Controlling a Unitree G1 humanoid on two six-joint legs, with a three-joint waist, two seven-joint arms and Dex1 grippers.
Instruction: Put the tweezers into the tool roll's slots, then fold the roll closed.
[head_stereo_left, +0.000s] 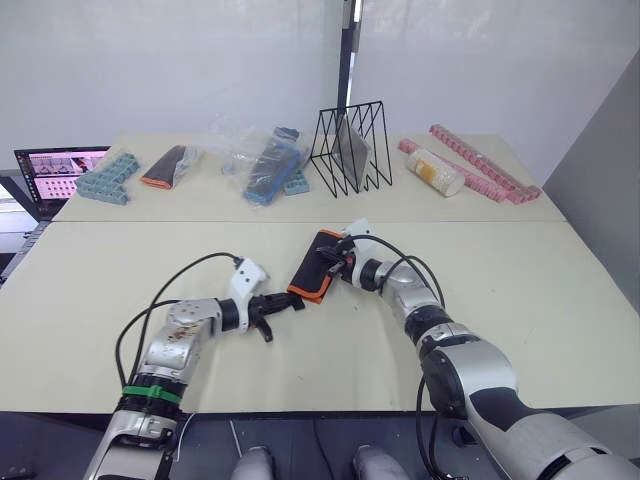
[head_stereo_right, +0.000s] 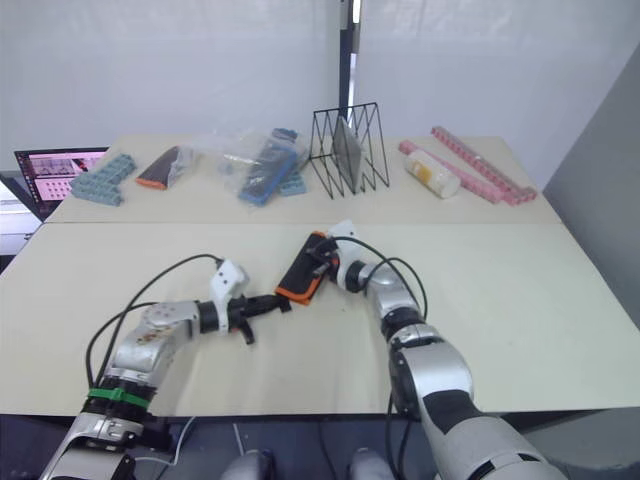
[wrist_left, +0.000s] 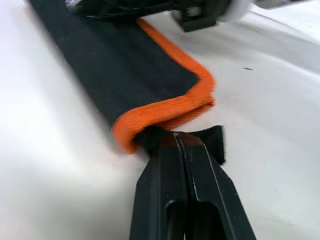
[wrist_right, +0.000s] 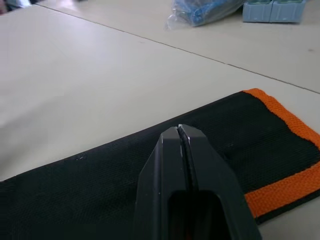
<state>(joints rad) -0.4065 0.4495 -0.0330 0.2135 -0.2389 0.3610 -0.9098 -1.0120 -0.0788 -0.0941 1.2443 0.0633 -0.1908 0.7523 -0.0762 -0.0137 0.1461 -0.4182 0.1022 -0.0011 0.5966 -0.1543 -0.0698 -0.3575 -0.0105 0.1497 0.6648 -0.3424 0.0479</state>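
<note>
Pale beige table (head_stereo_left: 120, 290) runs across the whole frame, backed by a white wall. At the far left edge sits an open laptop (head_stereo_left: 55, 172) with a lit screen, and just right of it a cluster of light blue blocks (head_stereo_left: 105, 178), then a small black-and-orange pouch (head_stereo_left: 165, 166) and a clear plastic bag with blue parts (head_stereo_left: 262, 165). In the lower left the left gripper (head_stereo_left: 296, 300) reaches toward the middle of the frame; its two black fingers are pressed together, pinching a small black tab (wrist_left: 212, 142) at the near orange-edged end of the tool roll (head_stereo_left: 317, 266). The roll lies folded at the centre of the table, a narrow black bundle with orange edging, angled from lower left to upper right. Behind it, in the upper centre, stands a black wire rack (head_stereo_left: 350, 147). The right gripper (head_stereo_left: 333, 255) comes in from the lower right and rests on top of the roll's black fabric near its far end, fingers together with nothing seen between them. Further right along the back lie a pale cylinder (head_stereo_left: 435, 171) and a row of pink pieces (head_stereo_left: 485, 165). Whether any tweezers sit inside the folded roll cannot be told.
</note>
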